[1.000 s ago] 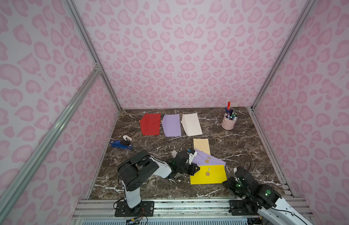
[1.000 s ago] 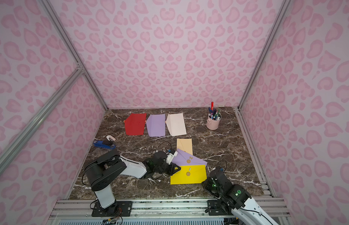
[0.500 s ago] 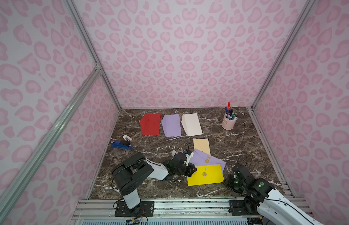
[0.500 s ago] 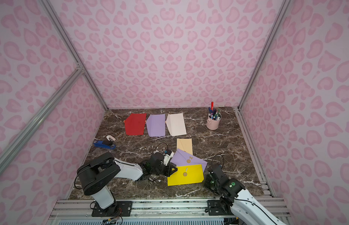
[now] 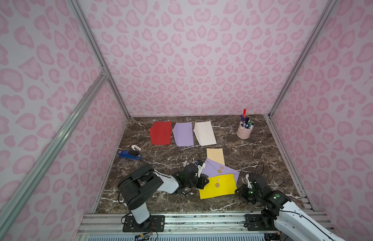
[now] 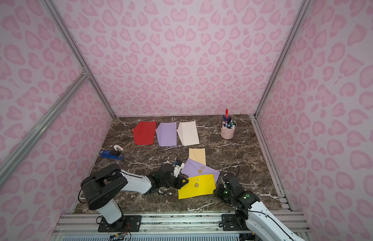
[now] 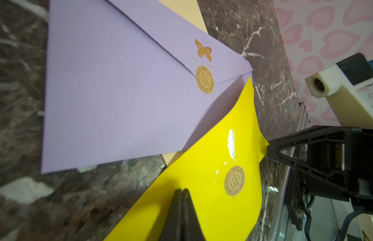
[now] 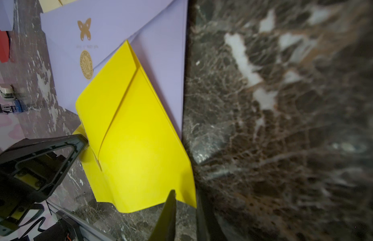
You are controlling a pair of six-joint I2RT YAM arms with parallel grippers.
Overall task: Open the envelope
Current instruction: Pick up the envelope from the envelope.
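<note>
**Mia:** Pink heart-print walls (image 5: 191,62), dark veined marble worktop (image 5: 254,158). What are the arms doing?

**Tom:** The left pincer (image 7: 182,191) is clenched. Its two black fingers press tip to tip on one short edge of the yellow envelope (image 7: 202,177). The right pincer (image 8: 185,196) is at the opposite edge. Its jaws stand a little apart with the yellow corner between them, so I judge it isn't clamped yet.

**Mia:** Which step is that?

**Tom:** Securing the envelope, I'd say. The flap lies down, and the round gold seal (image 7: 234,180) sits over its point.

**Mia:** And next?

**Tom:** One pincer should pin the body. The other has to get a fingertip under the flap beside the seal and peel. The paper is thin, smooth and slightly glossy, with a silvery mark (image 7: 231,144) above the seal. It bows between the arms, so a hard pull would probably crease or tear it before the sticker lifts.

**Mia:** What's around it?

**Tom:** It lies near the front of the worktop, overlapping a lilac envelope (image 7: 118,94) that has a gold butterfly and a similar seal. That one overlaps a cream envelope (image 5: 215,155). Well apart at the back are a row of three envelopes (image 5: 183,134) and a pink pot of pens (image 5: 245,131). A blue stapler (image 5: 129,155) lies on the left arm's side.
</note>
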